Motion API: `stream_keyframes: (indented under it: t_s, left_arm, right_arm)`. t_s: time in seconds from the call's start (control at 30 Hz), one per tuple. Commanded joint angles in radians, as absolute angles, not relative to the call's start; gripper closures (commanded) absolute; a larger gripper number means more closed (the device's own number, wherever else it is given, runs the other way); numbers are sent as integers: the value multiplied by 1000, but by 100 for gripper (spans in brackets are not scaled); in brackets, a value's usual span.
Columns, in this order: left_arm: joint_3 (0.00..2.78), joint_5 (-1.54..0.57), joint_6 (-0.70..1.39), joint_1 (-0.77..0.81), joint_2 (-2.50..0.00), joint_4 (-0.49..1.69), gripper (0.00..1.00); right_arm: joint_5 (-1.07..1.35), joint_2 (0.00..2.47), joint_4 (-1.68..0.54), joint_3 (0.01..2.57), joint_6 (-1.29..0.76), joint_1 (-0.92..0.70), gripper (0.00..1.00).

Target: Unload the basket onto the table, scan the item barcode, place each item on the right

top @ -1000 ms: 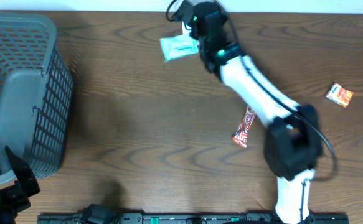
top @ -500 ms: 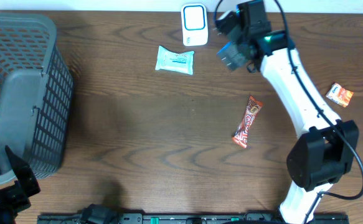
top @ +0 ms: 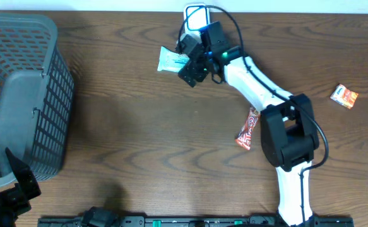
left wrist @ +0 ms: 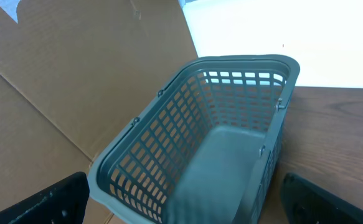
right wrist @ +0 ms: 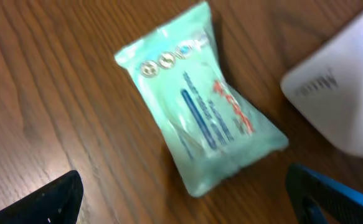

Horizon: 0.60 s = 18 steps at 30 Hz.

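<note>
A pale green packet (right wrist: 200, 106) with blue and red print lies flat on the wooden table, its left end showing beside the arm in the overhead view (top: 170, 60). Just behind it stands the white scanner (top: 196, 15), which the right wrist view catches at its right edge (right wrist: 346, 93). My right gripper (top: 189, 68) hangs over the packet's right end, open, with nothing between its fingers (right wrist: 190, 205). At the table's near left corner my left gripper (top: 16, 183) is open and empty (left wrist: 184, 208), facing the basket.
A grey plastic basket (top: 19, 94) stands upright at the left, seen from the front in the left wrist view (left wrist: 231, 68). A red snack bar (top: 248, 129) lies beside the right arm's forearm. A small orange packet (top: 344, 96) sits far right.
A second ago the right gripper was at the tilted packet by the scanner. The packet then lay flat while the arm swung right; now the arm is back over it, open.
</note>
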<state>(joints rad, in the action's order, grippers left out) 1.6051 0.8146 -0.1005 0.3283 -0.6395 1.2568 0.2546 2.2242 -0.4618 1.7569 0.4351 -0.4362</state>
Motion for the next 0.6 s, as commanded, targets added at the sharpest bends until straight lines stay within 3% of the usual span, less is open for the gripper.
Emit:
stream_keyframes:
  t_s: [0.0,0.57]
  left_arm:
    - [1607,820,-88,325,-640,1257,2]
    - [1607,820,-88,325,-640,1257,2]
  right_arm:
    - [282,2241,-369,1759,453,-463,1]
    - [305,2367,-186,1760,442,-465,1]
